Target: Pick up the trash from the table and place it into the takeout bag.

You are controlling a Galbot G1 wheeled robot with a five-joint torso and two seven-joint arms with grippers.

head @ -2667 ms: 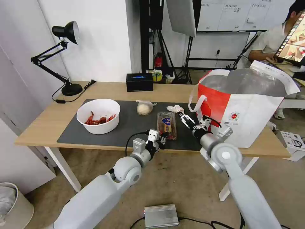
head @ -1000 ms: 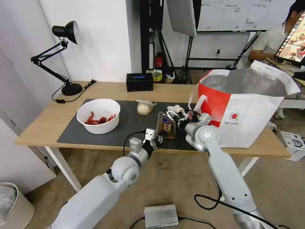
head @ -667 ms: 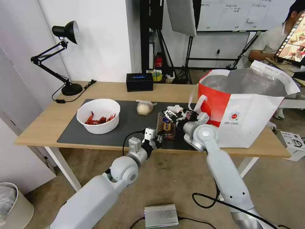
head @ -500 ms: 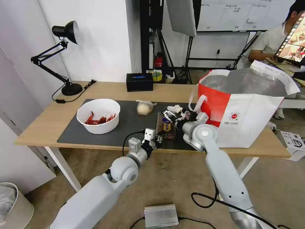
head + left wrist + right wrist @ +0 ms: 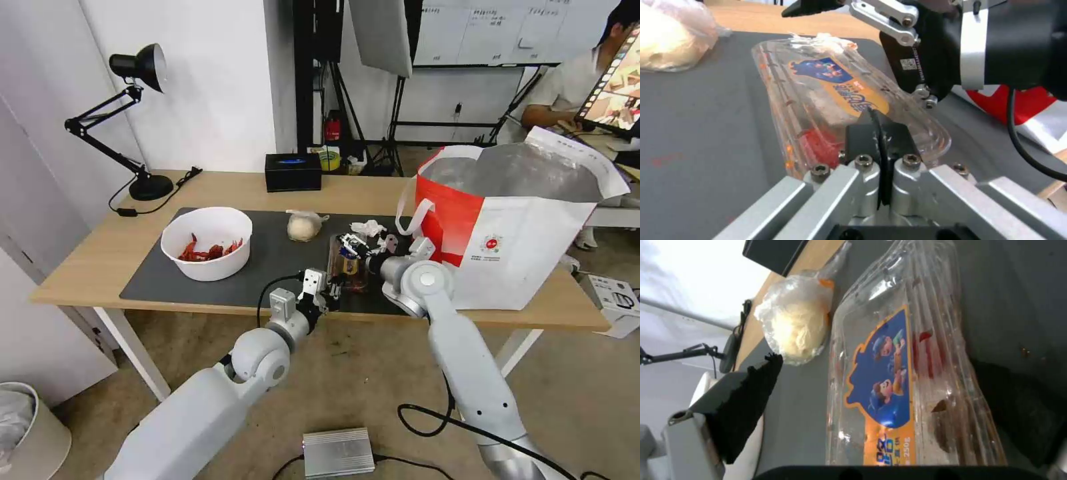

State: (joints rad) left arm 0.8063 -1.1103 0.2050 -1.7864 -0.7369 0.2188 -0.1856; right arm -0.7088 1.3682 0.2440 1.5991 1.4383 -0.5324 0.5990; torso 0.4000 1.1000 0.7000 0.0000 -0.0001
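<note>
The clear clamshell tray [image 5: 347, 263] [image 5: 835, 96] [image 5: 902, 380] with red scraps lies on the dark mat of the table [image 5: 87, 260]. My left gripper [image 5: 331, 289] [image 5: 880, 133] is shut, its tips at the tray's near end. My right gripper [image 5: 353, 245] is open and low over the tray's far half. One of its pads [image 5: 746, 396] stands beside the tray. The knotted bag [image 5: 303, 227] [image 5: 793, 330] and the crumpled tissue [image 5: 367, 228] lie just beyond. The white bowl [image 5: 207, 252] of red shells sits to the left. The takeout bag [image 5: 527, 227] stands open on the right.
A black tissue box [image 5: 292, 172] sits at the table's back edge, and a black desk lamp [image 5: 137, 127] stands at the back left. On the floor below lies a silver box [image 5: 338, 452]. A bin [image 5: 27, 427] stands at the left.
My right gripper has swung left from beside the takeout bag to over the clamshell tray. My left gripper has shifted slightly left at the tray's near end.
</note>
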